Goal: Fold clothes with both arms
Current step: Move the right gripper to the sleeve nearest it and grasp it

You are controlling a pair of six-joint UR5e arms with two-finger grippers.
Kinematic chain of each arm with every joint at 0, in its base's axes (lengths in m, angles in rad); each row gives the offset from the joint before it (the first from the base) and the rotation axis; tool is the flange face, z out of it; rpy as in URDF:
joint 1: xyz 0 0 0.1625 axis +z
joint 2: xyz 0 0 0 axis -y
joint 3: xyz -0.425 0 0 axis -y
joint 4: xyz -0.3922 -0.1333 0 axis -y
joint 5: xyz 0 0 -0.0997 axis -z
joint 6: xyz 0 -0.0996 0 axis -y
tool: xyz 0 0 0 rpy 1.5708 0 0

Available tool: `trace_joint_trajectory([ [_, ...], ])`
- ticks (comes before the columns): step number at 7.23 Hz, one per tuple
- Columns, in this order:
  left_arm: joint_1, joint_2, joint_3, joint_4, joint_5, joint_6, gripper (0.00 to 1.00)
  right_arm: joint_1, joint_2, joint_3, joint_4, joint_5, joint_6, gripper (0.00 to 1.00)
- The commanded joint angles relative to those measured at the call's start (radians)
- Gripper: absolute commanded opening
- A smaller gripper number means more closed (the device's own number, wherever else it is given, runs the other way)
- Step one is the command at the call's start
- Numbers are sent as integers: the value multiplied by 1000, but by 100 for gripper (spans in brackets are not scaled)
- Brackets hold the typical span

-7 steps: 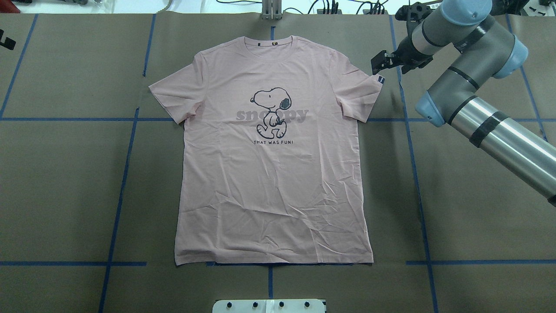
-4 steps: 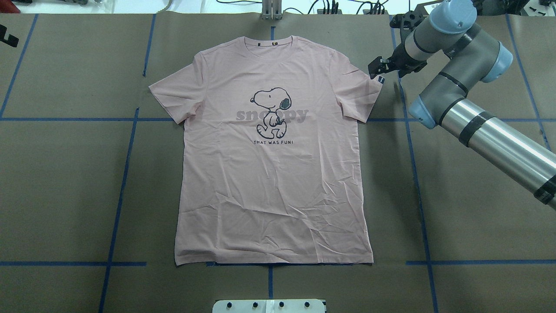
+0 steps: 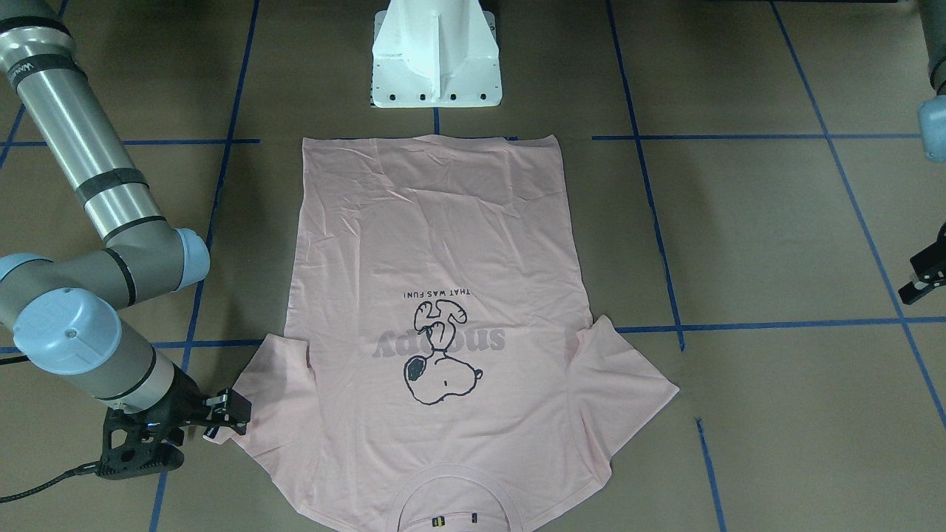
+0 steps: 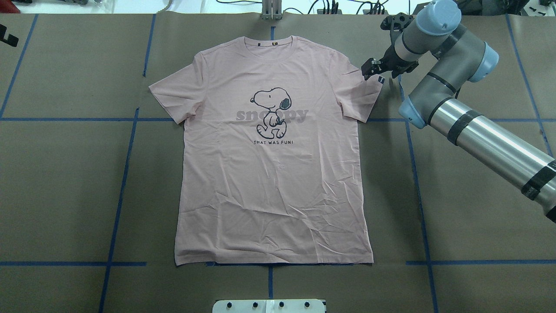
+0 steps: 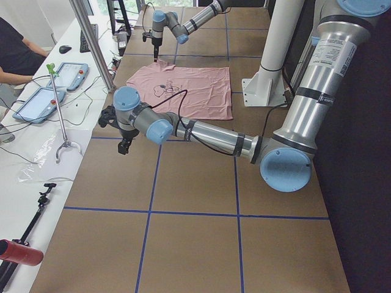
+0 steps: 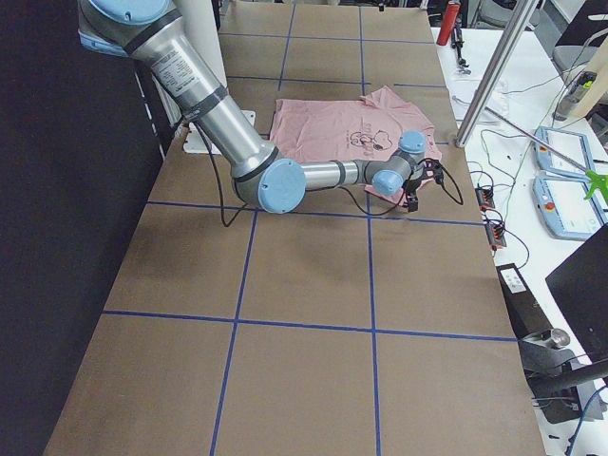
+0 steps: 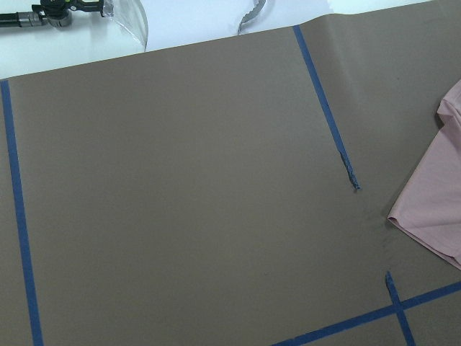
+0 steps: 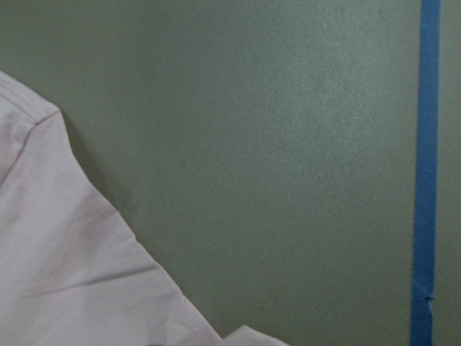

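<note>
In the front-facing view the pale pink short-sleeved T-shirt with a dark cartoon dog print [image 3: 436,244] lies flat and print up on the brown paper-covered bench [image 3: 739,222]. Its hem is towards the white robot pedestal [image 3: 436,59]. The right gripper [image 3: 226,418] is at the outer edge of one sleeve. The left gripper [image 3: 922,279] hangs well apart from the other sleeve, its jaws wide open. From overhead the right jaws look parted beside the small black sleeve tag [image 4: 380,79], grasping nothing. Both side views show the shirt unfolded. The left wrist view catches only a sleeve corner at its right edge, and the right wrist view shows its sleeve corner close below. To grasp well, the right jaws should probably pinch both cloth layers at that sleeve corner. The left arm would need to reach the matching sleeve so both lift together.
</note>
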Motion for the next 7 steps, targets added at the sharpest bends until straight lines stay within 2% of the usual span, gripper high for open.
trace_joint_trajectory([
  [1,0,-1,-1,0,1,0,100,-2,1,-1,0,1,-1,92],
  [2,0,-1,-1,0,1,0,100,-2,1,-1,0,3,-1,83],
  [4,0,-1,-1,0,1,0,100,-4,1,-1,-2,6,1,44],
  [7,0,-1,0,0,1,0,100,-4,4,-1,-3,6,-7,8],
])
